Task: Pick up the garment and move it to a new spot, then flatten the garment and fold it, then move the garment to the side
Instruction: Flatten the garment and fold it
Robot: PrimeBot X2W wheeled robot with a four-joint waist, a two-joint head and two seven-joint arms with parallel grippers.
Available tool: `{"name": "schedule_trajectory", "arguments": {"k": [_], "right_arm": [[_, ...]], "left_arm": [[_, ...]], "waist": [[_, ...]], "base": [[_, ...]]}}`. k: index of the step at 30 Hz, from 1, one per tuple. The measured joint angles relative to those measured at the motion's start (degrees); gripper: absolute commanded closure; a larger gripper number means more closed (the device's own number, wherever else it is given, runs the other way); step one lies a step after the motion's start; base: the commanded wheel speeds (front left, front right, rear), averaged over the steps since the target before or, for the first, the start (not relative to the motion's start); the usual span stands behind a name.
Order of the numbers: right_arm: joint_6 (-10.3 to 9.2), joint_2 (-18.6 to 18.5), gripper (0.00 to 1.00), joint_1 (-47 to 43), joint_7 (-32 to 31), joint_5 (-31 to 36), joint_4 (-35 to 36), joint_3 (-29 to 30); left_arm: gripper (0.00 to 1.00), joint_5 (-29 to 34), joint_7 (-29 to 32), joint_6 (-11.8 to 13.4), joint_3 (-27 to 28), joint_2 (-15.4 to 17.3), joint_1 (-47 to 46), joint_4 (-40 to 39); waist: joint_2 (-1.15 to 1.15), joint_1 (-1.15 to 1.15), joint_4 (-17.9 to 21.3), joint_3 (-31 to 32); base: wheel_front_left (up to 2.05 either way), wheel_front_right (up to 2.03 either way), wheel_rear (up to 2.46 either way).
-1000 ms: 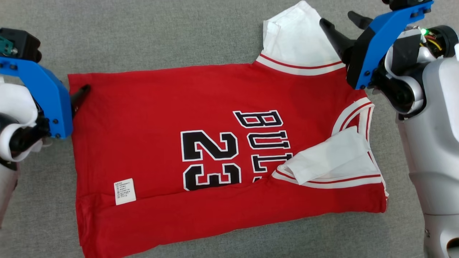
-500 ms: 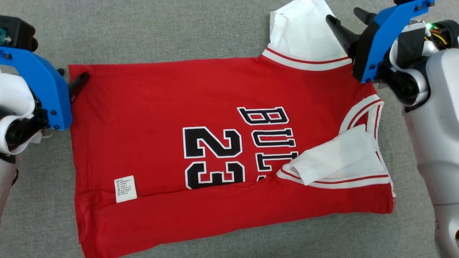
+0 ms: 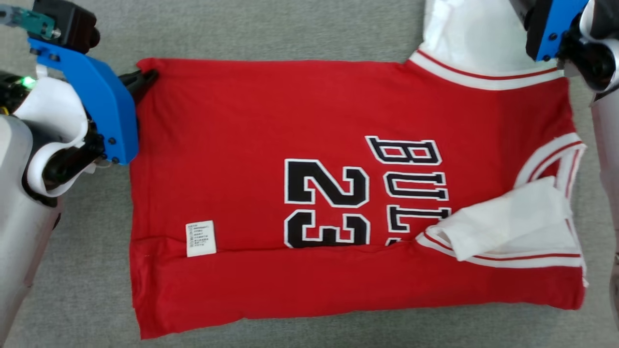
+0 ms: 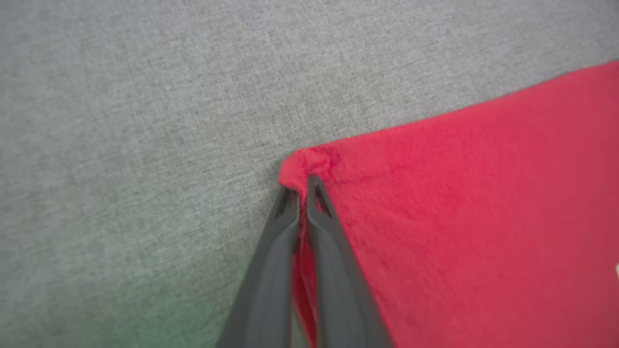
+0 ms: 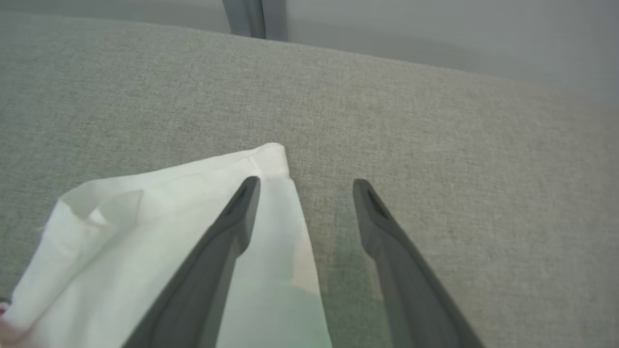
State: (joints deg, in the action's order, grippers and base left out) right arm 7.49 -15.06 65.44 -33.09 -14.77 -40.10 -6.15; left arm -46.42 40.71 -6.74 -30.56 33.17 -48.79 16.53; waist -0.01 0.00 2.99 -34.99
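The garment (image 3: pixel 271 145) is a red jersey with white sleeves and black "23" lettering, lying flat on the grey cloth surface with its near edge folded up. My left gripper (image 3: pixel 145 77) is shut on the garment's far left corner (image 4: pixel 302 166), pinching a red fold between its fingers (image 4: pixel 271 241). At the far right my right gripper (image 5: pixel 302 186) stands open over the white sleeve (image 5: pixel 169 232): one finger lies above the sleeve's edge, the other above bare cloth. In the head view its blue bracket (image 3: pixel 551 26) shows beside the far white sleeve (image 3: pixel 474 38).
The grey cloth surface (image 3: pixel 271 29) runs all around the garment. Its far edge (image 5: pixel 338 53) meets a grey wall with a dark upright post (image 5: pixel 251 17) behind it. A white label (image 3: pixel 200 238) lies on the garment near its folded near edge.
My left gripper has shut on the garment's far left corner. The head camera has shifted, so the whole scene sits further right and higher in the picture. The right gripper stays open by the sleeve.
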Motion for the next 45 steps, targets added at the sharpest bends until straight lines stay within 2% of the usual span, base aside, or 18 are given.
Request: {"name": "schedule_trajectory", "arguments": {"k": [6, 7, 8, 9, 13, 19, 30, 35, 38, 45], "right_arm": [[0.0, -0.4, 0.0, 3.2, -3.6, 4.2, -3.0, -0.6], [-0.01, -0.7, 0.06, 3.6, -3.7, 4.5, -3.1, -0.9], [-0.01, -1.0, 0.06, 4.0, -4.1, 4.8, -3.3, -1.3], [-0.01, -1.4, 1.0, 4.3, -4.4, 5.1, -3.4, -1.6], [0.02, -1.3, 1.0, 4.7, -3.6, 4.6, -3.2, -1.5], [0.0, -1.6, 1.0, 3.2, 1.3, 3.2, -2.7, -0.7], [0.0, -1.4, 1.0, -2.4, 11.2, -3.0, 0.6, -2.4], [0.0, -2.1, 1.0, -9.4, 14.6, -7.4, 4.7, -4.7], [0.0, -3.7, 1.0, -15.0, 15.4, -9.6, 7.6, -5.2], [0.0, -5.7, 1.0, -28.1, 15.5, -12.7, 15.8, -2.6]], "left_arm": [[1.0, -0.5, -2.1, -0.5, -1.8, -1.5, -1.9, -1.4], [1.0, -0.5, -2.5, -0.7, -2.0, -1.7, -2.1, -1.4], [1.0, -0.5, -3.0, -0.7, -2.2, -1.9, -2.3, -1.4], [1.0, -0.5, -3.4, -0.7, -2.6, -2.0, -2.6, -1.4], [1.0, -0.6, -5.9, -0.9, -3.5, -2.2, -3.2, -0.9], [1.0, -0.3, -10.0, -0.9, -3.7, -1.8, -3.0, 1.2], [1.0, -0.1, -18.6, -0.8, -2.9, -1.5, 1.6, 4.6], [1.0, -0.7, -23.0, -0.8, -3.5, -2.2, 5.3, 5.3], [1.0, -0.9, -25.8, -0.8, -4.8, -2.6, 8.5, 5.6], [1.0, -0.2, -34.1, -0.8, -7.9, -2.6, 15.0, 5.2]], "waist": [[0.0, 0.0, -3.3, -2.6], [0.0, 0.0, -3.7, -3.0], [-0.01, -0.01, -4.1, -3.4], [-0.01, -0.01, -4.4, -3.7], [-0.01, -0.01, -4.5, -4.2], [0.01, 0.01, -3.5, -2.8], [0.03, 0.02, -2.2, 4.2], [0.02, -0.01, -2.3, 8.5], [0.02, 0.0, -2.2, 11.0], [0.01, -0.01, -1.5, 15.8]], "base": [[0.0, 0.0, 0.0], [0.0, 0.0, 0.0], [0.0, 0.0, 0.0], [0.0, 0.0, 0.0], [0.0, 0.0, 0.0], [0.0, 0.0, 0.0], [0.0, 0.0, 0.0], [0.0, 0.0, 0.0], [0.0, 0.0, 0.0], [0.0, 0.0, 0.0]]}}
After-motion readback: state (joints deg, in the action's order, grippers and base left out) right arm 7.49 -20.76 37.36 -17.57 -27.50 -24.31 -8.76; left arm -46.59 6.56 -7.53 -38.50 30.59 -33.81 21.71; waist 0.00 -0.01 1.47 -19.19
